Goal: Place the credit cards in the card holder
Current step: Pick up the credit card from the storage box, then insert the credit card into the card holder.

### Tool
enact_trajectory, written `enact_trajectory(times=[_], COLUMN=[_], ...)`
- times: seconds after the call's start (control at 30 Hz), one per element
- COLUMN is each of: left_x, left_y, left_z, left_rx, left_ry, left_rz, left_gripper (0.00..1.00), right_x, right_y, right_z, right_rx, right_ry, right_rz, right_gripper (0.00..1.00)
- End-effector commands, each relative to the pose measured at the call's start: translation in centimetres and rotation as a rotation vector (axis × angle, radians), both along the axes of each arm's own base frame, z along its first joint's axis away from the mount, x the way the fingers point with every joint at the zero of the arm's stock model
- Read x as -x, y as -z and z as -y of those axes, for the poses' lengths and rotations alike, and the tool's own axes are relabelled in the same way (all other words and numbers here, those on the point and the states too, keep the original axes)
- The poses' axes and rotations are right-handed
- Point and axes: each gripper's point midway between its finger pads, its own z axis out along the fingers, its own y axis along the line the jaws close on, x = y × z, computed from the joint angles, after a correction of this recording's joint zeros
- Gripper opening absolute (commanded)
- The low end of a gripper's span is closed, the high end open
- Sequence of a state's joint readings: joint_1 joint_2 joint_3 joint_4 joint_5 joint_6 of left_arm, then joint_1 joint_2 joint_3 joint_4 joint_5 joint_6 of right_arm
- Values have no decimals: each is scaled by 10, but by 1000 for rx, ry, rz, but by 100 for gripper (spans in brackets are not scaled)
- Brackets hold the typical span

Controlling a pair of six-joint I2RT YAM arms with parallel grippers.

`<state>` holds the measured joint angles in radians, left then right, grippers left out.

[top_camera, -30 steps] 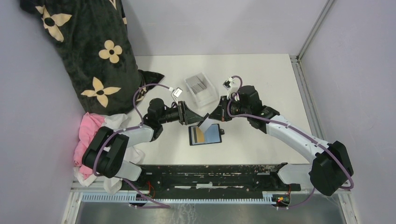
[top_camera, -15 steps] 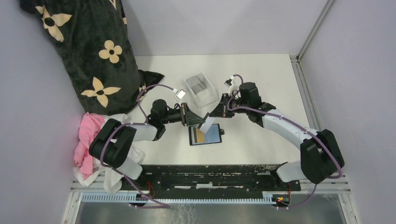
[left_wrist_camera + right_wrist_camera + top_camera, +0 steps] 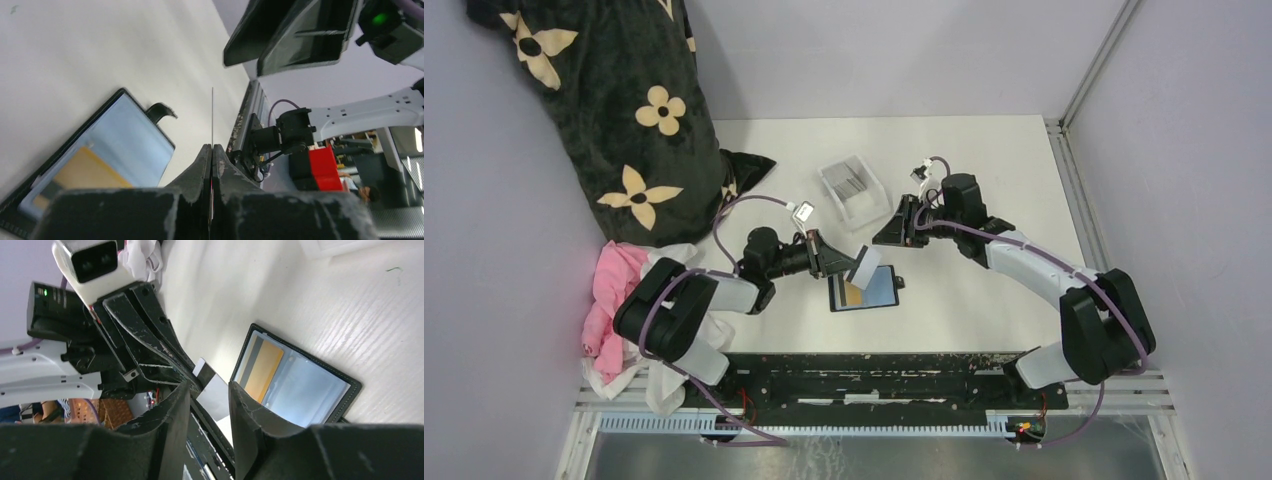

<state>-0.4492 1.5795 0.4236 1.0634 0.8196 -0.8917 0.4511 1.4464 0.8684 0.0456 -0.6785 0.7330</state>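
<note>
A white table (image 3: 984,170) is seen, with a black flowered cloth (image 3: 614,110) heaped at its far left corner and a pink cloth (image 3: 609,300) bunched at its left edge. The left gripper (image 3: 842,262) is held near the table's middle, its fingers pressed together on a grey card (image 3: 864,266), which is poised over the far edge of the card holder (image 3: 869,289). The right gripper (image 3: 890,232) is kept near that card but apart from it, its fingers spread. A clear tray (image 3: 856,190) holding more grey cards (image 3: 852,182) is set just beyond both grippers. The card holder is laid open and flat on the table, and a tan-orange card (image 3: 850,291) is lodged in its left pocket.
</note>
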Motion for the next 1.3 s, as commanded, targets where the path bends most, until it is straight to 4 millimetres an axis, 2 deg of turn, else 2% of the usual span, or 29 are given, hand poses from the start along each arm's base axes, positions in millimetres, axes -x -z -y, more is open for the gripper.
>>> enact_trajectory(times=[0.0, 0.13, 0.33, 0.43, 0.67, 0.93, 1.27], left_x=[-14, -11, 0, 4, 7, 4, 7], left_y=[13, 29, 43, 47, 52, 56, 68], left_z=[-20, -36, -29, -25, -29, -24, -14], left_rx=[-60, -64, -99, -101, -101, -123, -118], left_ry=[-223, -391, -530, -576, -694, -733, -750], left_rz=[17, -42, -55, -55, -62, -69, -130], left_gripper=[3, 3, 3, 3, 3, 3, 3], right_x=[-13, -15, -11, -6, -3, -8, -9], right_y=[-19, -12, 15, 32, 64, 83, 101], right_z=[7, 19, 35, 38, 45, 51, 51], right_rx=[11, 73, 188, 245, 338, 406, 447], right_ry=[54, 110, 176, 194, 243, 268, 263], right_rz=[121, 147, 147, 135, 100, 83, 55], right_gripper=[42, 43, 42, 38, 26, 22, 21])
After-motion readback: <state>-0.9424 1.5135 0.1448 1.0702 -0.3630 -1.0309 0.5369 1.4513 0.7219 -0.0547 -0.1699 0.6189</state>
